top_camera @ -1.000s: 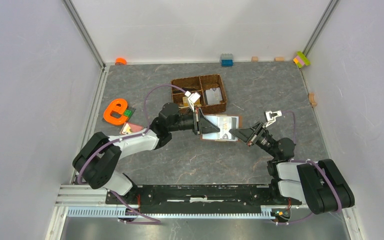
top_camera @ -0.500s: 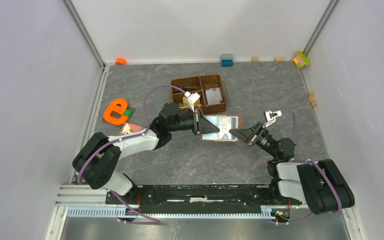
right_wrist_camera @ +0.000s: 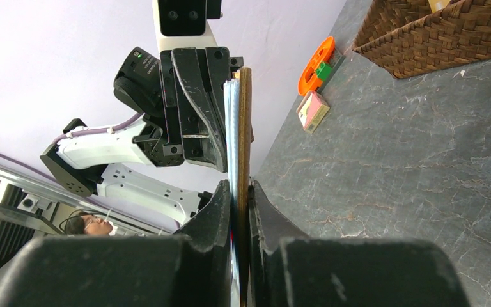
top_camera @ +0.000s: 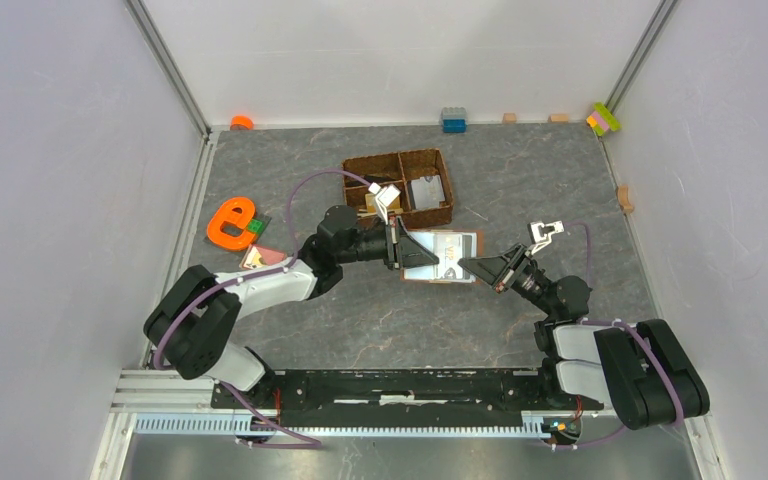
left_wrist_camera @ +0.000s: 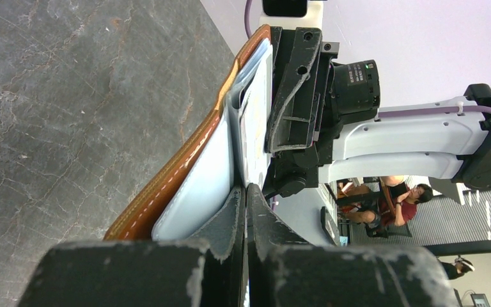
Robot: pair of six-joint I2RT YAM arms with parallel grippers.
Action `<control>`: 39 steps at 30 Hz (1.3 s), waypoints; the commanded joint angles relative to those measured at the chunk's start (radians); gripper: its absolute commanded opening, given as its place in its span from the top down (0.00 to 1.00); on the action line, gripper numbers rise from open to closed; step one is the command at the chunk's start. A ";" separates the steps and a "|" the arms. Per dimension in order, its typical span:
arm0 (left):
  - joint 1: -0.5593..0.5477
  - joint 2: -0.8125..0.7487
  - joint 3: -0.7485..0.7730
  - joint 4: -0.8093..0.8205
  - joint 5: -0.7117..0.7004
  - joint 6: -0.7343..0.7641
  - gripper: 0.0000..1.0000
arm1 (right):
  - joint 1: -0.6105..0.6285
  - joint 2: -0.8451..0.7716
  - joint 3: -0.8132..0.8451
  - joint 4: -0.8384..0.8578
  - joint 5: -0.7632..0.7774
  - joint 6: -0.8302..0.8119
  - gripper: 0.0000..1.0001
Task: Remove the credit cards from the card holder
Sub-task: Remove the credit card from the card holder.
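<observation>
The open card holder [top_camera: 444,256] is in the middle of the frame, just below the woven basket [top_camera: 395,155]. The left end effector [top_camera: 407,252] pinches its left edge. The right end effector [top_camera: 469,267] pinches its right edge. A pale credit card [left_wrist_camera: 256,121] sits inside.

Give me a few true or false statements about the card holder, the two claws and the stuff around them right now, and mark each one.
1. The card holder is open with its pale inside facing up. True.
2. Only the left claw grips it. False: the right claw is also shut on it, at the opposite end.
3. The woven basket sits beyond the card holder, farther from the arm bases. True.
4. The orange e-shaped piece lies inside the basket. False: it lies on the table, to the left of the left arm.
</observation>
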State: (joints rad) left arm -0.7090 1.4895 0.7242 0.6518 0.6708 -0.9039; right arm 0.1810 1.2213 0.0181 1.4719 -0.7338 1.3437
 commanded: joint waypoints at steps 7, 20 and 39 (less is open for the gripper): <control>0.032 -0.056 -0.014 0.067 -0.011 -0.008 0.98 | -0.025 -0.011 -0.013 0.486 0.016 -0.002 0.92; 0.028 -0.031 -0.017 0.134 0.015 -0.046 0.98 | -0.017 0.007 0.000 0.486 -0.001 0.001 0.72; 0.048 -0.076 -0.047 0.106 -0.030 -0.030 0.98 | -0.024 -0.003 -0.010 0.462 0.010 -0.011 0.92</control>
State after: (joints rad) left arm -0.6762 1.4723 0.6895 0.7109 0.6567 -0.9230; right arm 0.1680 1.2259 0.0181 1.4719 -0.7368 1.3460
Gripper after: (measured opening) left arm 0.029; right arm 0.123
